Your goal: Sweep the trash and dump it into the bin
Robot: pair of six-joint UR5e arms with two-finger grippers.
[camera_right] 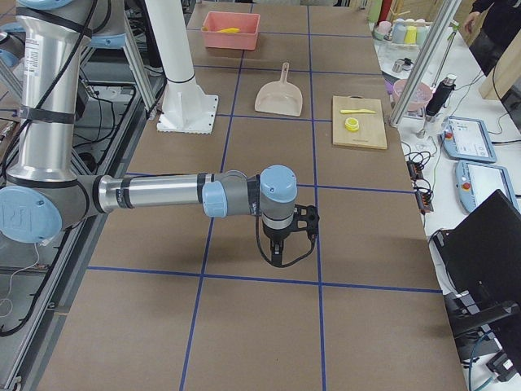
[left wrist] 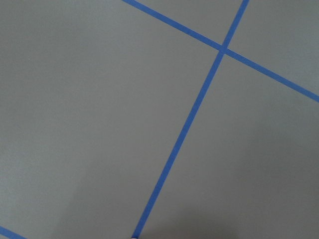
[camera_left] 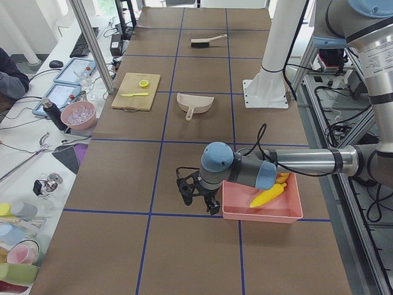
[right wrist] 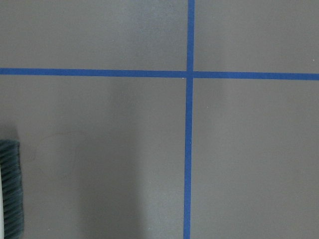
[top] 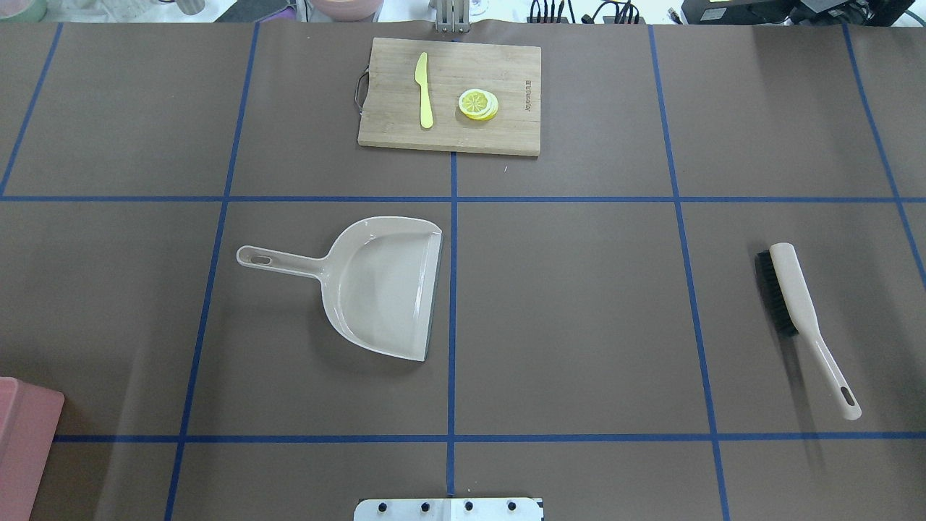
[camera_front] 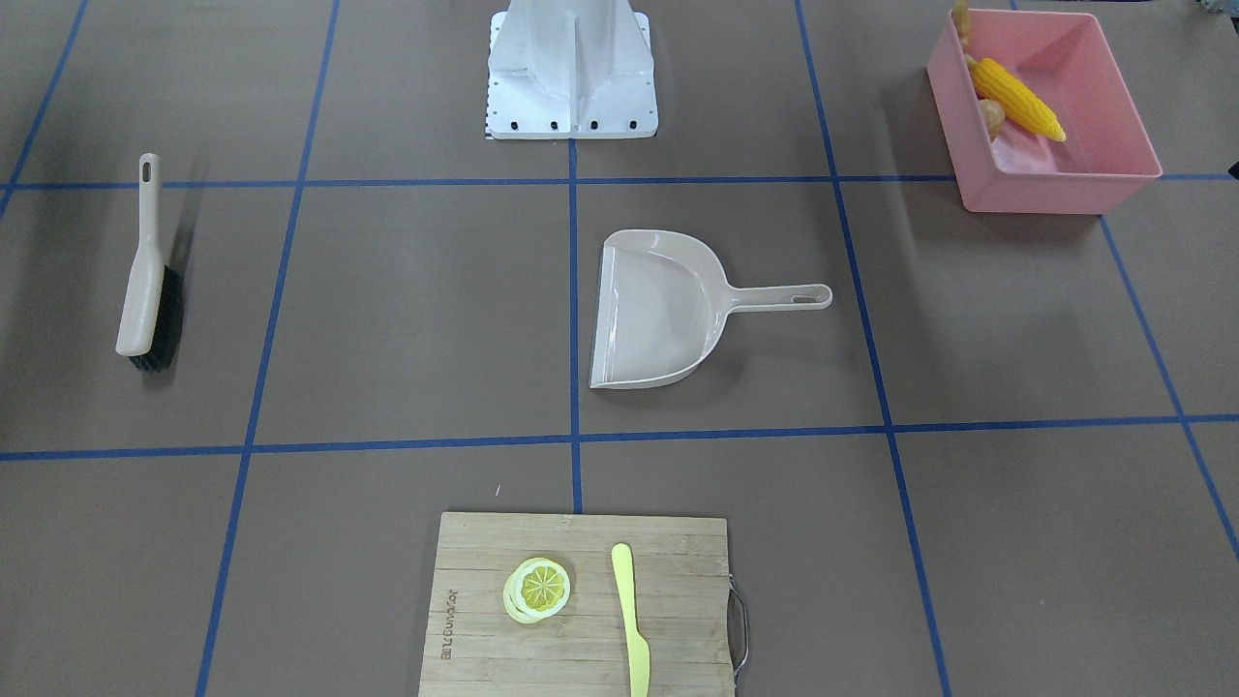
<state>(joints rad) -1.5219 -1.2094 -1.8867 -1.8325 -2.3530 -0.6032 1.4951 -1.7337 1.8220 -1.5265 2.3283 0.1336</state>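
Note:
The pink bin (camera_front: 1065,186) stands at the table's left end, near the robot's side, and also shows in the overhead view (top: 25,441). Inside it lie the yellow corn cob (camera_front: 1018,99) and the tan ginger root (camera_front: 989,116). I cannot make out the brown lump. My left gripper (camera_left: 199,196) hangs high over the table just beside the bin (camera_left: 258,212), empty as far as I see. My right gripper (camera_right: 281,254) points down over bare table at the other end. Both show only in the side views, and both are open.
The beige dustpan (top: 383,286) lies empty at the table's middle, handle towards the left arm's side. The brush (top: 796,304) lies on the right side; its bristles (right wrist: 10,189) show in the right wrist view. A cutting board (top: 448,130) at the far edge holds a lemon slice (top: 478,104) and a yellow knife (top: 424,90).

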